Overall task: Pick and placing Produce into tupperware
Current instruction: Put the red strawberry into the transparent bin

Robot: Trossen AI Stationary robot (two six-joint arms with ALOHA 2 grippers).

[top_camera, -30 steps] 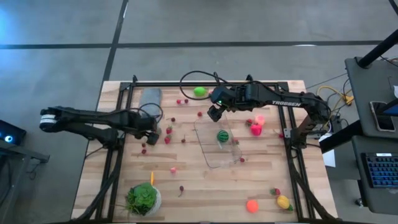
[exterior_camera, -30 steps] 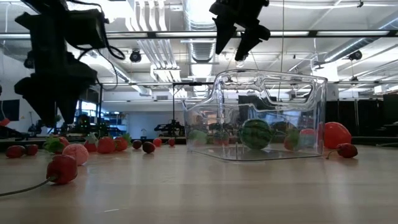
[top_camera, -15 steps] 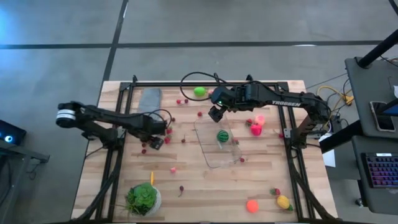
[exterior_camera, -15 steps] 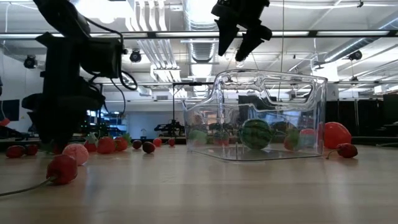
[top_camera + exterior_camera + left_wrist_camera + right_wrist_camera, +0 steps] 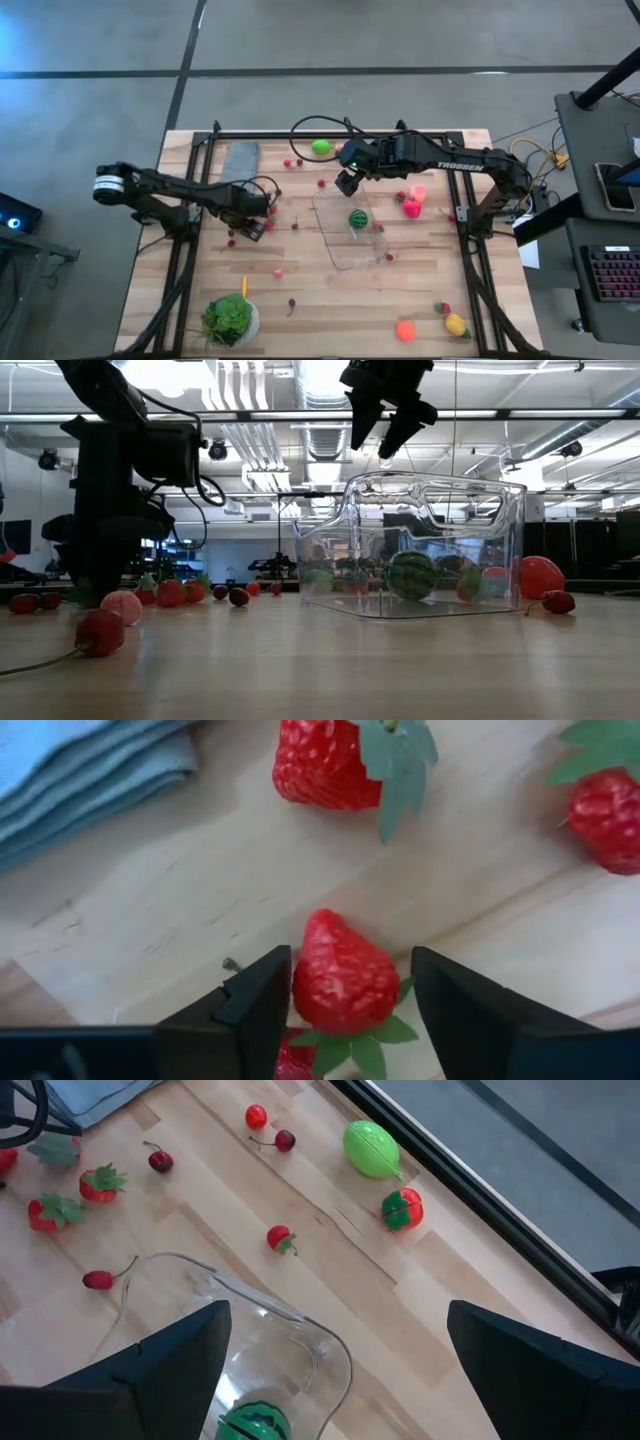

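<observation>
Closer to the table point(image 5: 300, 290) than a second ago, the left gripper point(image 5: 252, 226) is now down low, its fingers narrowed around a strawberry point(image 5: 342, 975). The berry lies directly between the two fingers, not yet clearly pinched, its pointed tip aimed away from the wrist and its leaves toward it. The clear tub point(image 5: 352, 232) sits well apart, toward the right arm, with a small melon point(image 5: 357, 218) inside. The right gripper point(image 5: 344, 181) hovers over the tub's far edge, fingers wide apart and empty.
</observation>
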